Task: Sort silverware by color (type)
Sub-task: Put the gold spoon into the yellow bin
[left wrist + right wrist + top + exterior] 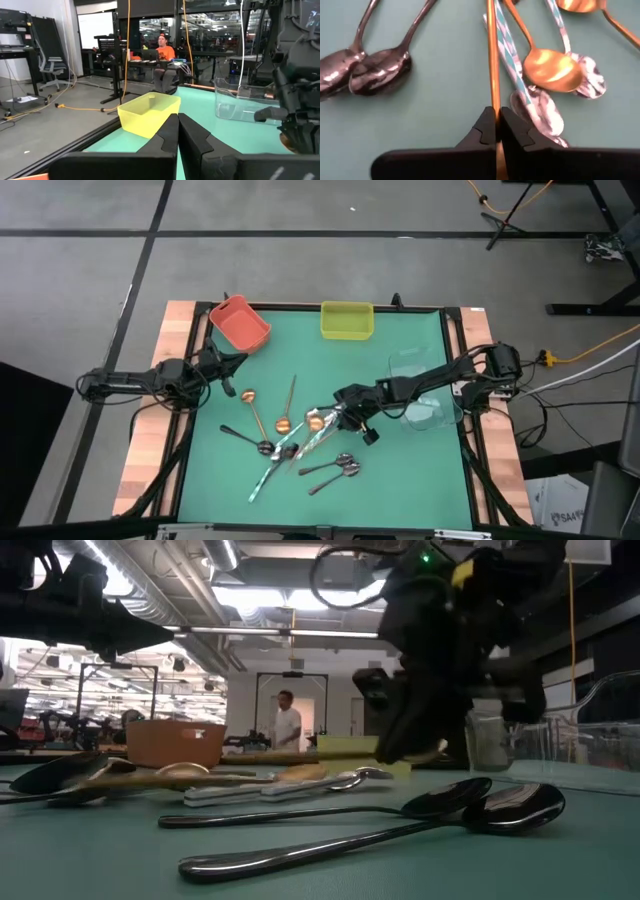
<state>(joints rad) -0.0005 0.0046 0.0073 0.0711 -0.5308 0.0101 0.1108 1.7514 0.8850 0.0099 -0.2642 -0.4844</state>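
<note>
Several spoons lie in a loose heap near the table's middle: black ones (340, 466) (370, 75) (480, 810), gold ones (250, 396) (551, 70), and silver ones with striped handles (265, 478) (540, 107). My right gripper (335, 412) (497, 122) (405, 740) reaches in from the table's right over the heap and is shut on a gold spoon's handle. My left gripper (228, 380) (177, 122) waits at the left side by the red bin (240, 322), shut and empty. My right gripper pinches a gold spoon's thin handle (492, 95) between its two fingertips. The handle runs straight out ahead of the fingers, along their line, and crosses over the striped handles. The fingers slant down from the table's right. Whether the spoon is lifted clear, I cannot tell.
A yellow bin (346, 320) (149, 112) stands at the far edge's middle and the red bin at the far left. A clear bin (420, 390) (245, 102) sits at the right under my right arm. A person sits in the room beyond the table.
</note>
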